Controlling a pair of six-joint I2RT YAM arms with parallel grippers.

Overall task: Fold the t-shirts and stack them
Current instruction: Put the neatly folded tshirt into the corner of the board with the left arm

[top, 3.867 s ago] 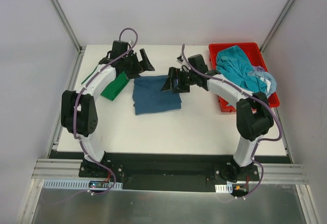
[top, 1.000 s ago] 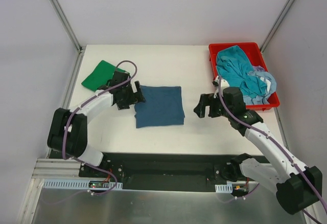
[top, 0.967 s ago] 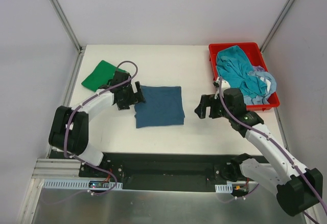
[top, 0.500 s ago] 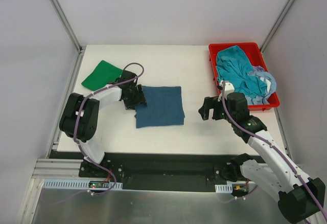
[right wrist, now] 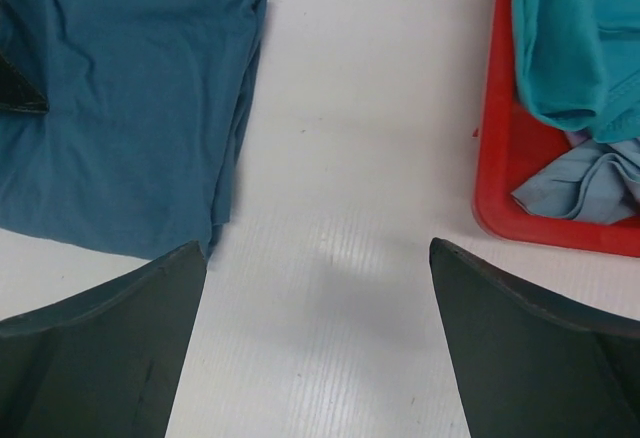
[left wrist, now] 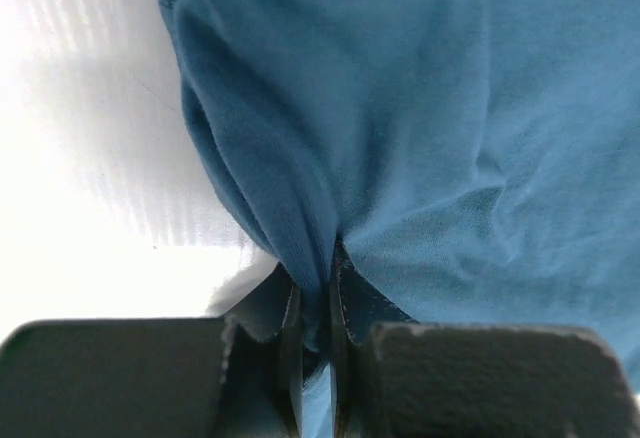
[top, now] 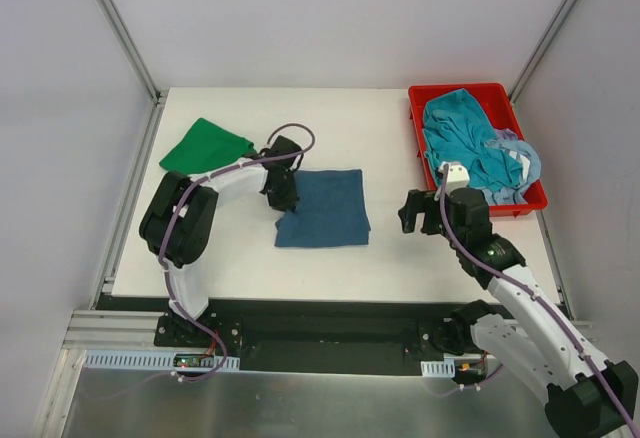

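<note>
Shifted right since half a second ago, the folded navy-blue t-shirt (top: 325, 208) lies mid-worktop (top: 400, 258), its left edge clenched in the left hand (left wrist: 315, 308). It looks soft and light, so pinch all layers there. Nearby, the right hand (right wrist: 312, 258) hangs released.

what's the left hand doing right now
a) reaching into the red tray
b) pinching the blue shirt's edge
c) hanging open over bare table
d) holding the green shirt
B: in the left wrist view the left hand is shut on a bunched fold at the edge of the blue shirt.
</note>
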